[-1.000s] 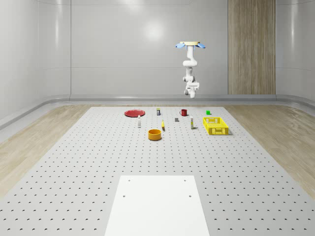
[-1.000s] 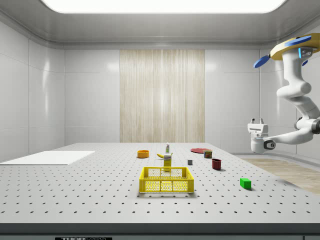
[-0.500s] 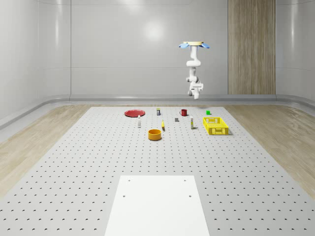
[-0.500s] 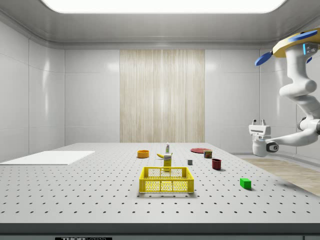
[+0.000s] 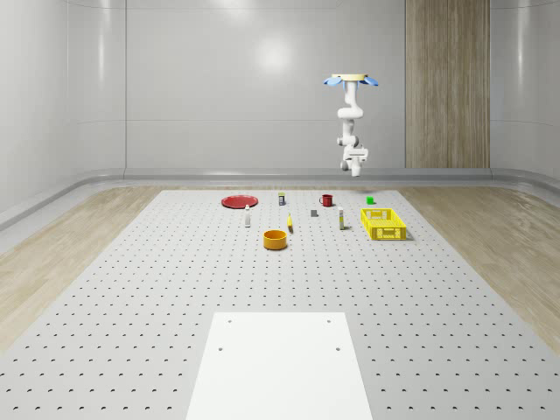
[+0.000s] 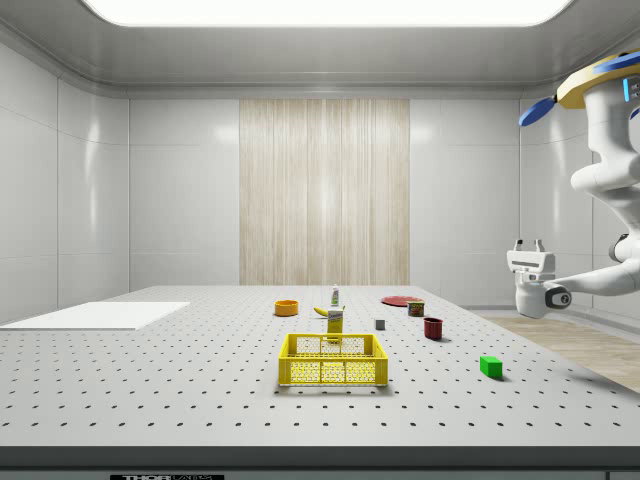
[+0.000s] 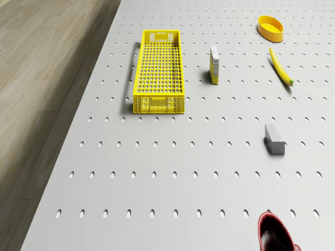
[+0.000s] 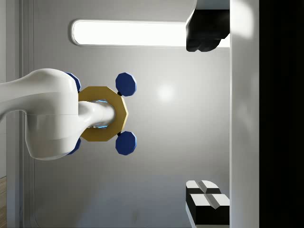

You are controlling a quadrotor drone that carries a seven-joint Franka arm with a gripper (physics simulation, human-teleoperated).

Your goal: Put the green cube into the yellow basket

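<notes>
Mesh-walled yellow basket (image 7: 157, 70) rectangular; green cube (image 6: 490, 366) smooth-faced.

Only one brand can be read anywhere. A dark strip on the worktop's (image 6: 320, 420) front edge in the side view carries lettering that reads "THORLABS", partly cut off.

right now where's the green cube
The green cube sits on the table to the side view's right of the yellow basket, nearer than the red mug.
</notes>
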